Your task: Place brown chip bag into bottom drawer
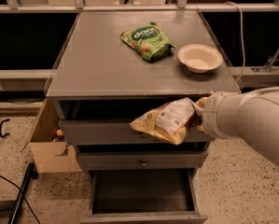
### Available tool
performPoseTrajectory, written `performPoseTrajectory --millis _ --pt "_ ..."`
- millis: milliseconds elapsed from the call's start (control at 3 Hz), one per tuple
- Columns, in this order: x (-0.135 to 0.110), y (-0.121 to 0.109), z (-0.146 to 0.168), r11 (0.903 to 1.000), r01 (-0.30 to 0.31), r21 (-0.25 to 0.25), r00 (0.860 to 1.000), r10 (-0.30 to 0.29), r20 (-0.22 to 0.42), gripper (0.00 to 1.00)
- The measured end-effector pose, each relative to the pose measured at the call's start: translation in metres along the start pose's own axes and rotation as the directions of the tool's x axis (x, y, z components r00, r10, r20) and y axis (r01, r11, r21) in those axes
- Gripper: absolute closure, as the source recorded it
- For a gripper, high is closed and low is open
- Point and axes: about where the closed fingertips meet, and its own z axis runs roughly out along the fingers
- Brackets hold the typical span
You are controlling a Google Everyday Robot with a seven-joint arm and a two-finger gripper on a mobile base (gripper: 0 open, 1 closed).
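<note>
Grey metal makes up the biggest thing in view, the cabinet (pixel 106 64). Its two shallow upper drawers look nearly closed. Below them the bottom drawer (pixel 143 190) is pulled out, and its dark inside is bare as far as can be seen.

The robot's white arm (pixel 255 120) reaches in from the right at the height of the top drawer front. The brown chip bag (pixel 169 120) hangs in the air off the arm's end, in front of that drawer front. It is above the open drawer and a little right of its middle.

The gripper (pixel 198 113) sits at the bag's right end and is largely hidden behind the wrist. Since the bag is aloft with nothing under it, the gripper's two fingers are judged to be closed on that edge.

The step in hand is the carry down into the drawer:

- **Clearance:** the bag's free left end droops, so the robot would do well to keep it out in front of the drawer fronts and their knobs as it descends.
- **Aim:** shifting slightly left over the middle of the drawer should stop the wide, floppy bag from catching a side wall.
- **Release:** letting go only once most of the bag is below the rim should stop it draping over the front edge.

The green snack bag (pixel 147 41) and the pale bowl (pixel 199 68) lie on the cabinet top, well away from the path, and need no attention.
</note>
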Motion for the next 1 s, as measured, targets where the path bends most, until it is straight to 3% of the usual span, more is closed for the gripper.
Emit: performPoseTrajectory --millis 333,1000 --pt "0.018 0.021 0.016 0.9990 -0.025 -0.037 0.999 0.024 -0.030 1.00" --pt "0.035 0.082 0.054 0.9945 -0.004 -0.105 1.000 0.001 -0.028 1.00"
